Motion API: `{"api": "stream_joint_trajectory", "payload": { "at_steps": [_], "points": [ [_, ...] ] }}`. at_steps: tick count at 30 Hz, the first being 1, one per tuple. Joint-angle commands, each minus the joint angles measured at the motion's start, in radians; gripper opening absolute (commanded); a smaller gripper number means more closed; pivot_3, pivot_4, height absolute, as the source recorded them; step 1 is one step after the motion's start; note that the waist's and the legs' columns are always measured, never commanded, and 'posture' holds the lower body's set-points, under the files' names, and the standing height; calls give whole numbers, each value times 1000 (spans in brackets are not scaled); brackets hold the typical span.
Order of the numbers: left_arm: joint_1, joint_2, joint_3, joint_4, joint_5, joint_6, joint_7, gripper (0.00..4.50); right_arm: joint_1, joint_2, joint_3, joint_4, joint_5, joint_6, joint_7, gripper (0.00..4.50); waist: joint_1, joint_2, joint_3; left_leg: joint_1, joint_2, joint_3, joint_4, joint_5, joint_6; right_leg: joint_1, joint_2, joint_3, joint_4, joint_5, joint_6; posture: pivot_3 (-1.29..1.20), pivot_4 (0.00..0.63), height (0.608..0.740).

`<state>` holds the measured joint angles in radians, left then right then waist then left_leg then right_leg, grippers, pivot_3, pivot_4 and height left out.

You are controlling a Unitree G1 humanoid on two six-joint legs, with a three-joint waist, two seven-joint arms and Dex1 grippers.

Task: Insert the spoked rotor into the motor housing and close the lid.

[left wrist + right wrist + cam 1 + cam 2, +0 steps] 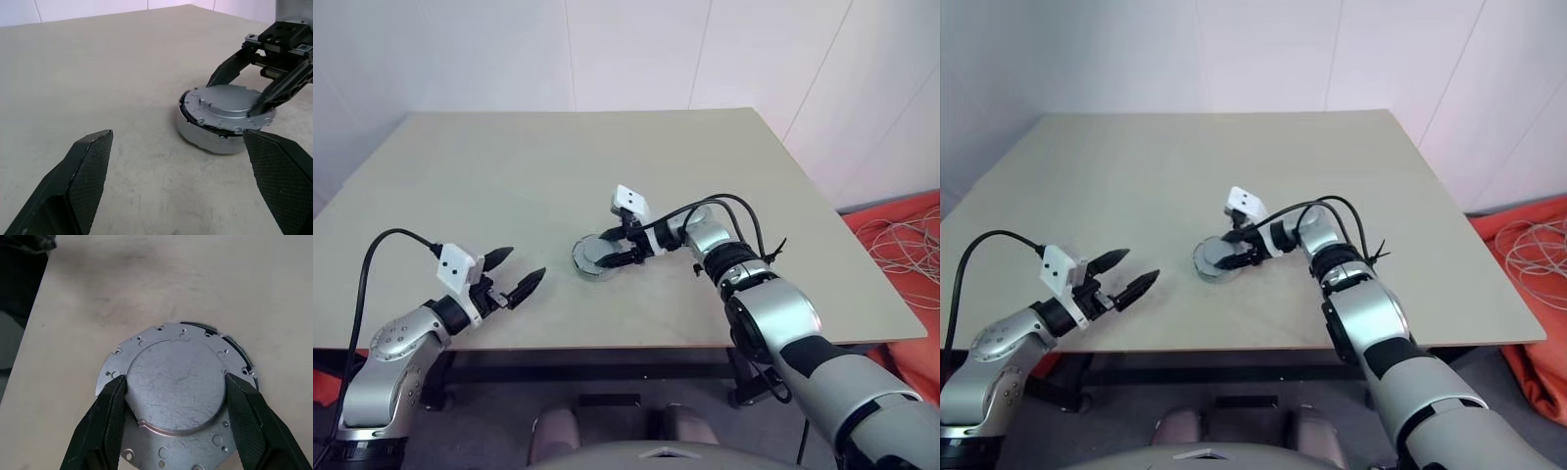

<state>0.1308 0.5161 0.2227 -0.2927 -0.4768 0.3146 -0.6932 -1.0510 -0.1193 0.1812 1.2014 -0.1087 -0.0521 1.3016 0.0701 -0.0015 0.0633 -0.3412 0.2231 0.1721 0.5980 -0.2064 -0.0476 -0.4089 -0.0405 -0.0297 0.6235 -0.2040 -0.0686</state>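
Observation:
A round silver case, the motor housing [205, 138], rests on the table near its middle. The lid [166, 340], a silver plate with small holes and a raised round centre, lies on top, slightly off-centre, with a dark gap showing at one edge. My right gripper [613, 253] reaches in from the right, its fingers [110, 416] pressed against both sides of the lid's raised centre. My left gripper [525, 264] hovers open near the table's front left, pointing at the housing with nothing in it. The spoked rotor is hidden.
The beige table [509, 166] has bare room on every side of the housing. Past its right edge, an orange sheet with coiled white cables [901, 235] lies on the floor. White walls stand behind.

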Motion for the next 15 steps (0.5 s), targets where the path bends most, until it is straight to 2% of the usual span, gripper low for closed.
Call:
{"api": "stream_joint_trajectory", "payload": {
  "at_steps": [1, 15],
  "points": [
    [-23, 0, -5, -10, 1, -11, -2, 4500, 0, 5, 15, -19, -7, 26, 11, 2987, 0, 0, 0, 0, 0, 0, 0, 0, 0, 0, 0, 0, 0, 0, 0, 0, 0, 740],
    [-28, 4, -5, -7, -3, -12, -3, 4500, 15, 27, -50, -96, 68, 7, -28, 2987, -1, 0, 0, -1, 0, 0, 0, 0, 0, -1, 0, 0, 0, 0, 0, 0, 0, 740]
  ]
}}
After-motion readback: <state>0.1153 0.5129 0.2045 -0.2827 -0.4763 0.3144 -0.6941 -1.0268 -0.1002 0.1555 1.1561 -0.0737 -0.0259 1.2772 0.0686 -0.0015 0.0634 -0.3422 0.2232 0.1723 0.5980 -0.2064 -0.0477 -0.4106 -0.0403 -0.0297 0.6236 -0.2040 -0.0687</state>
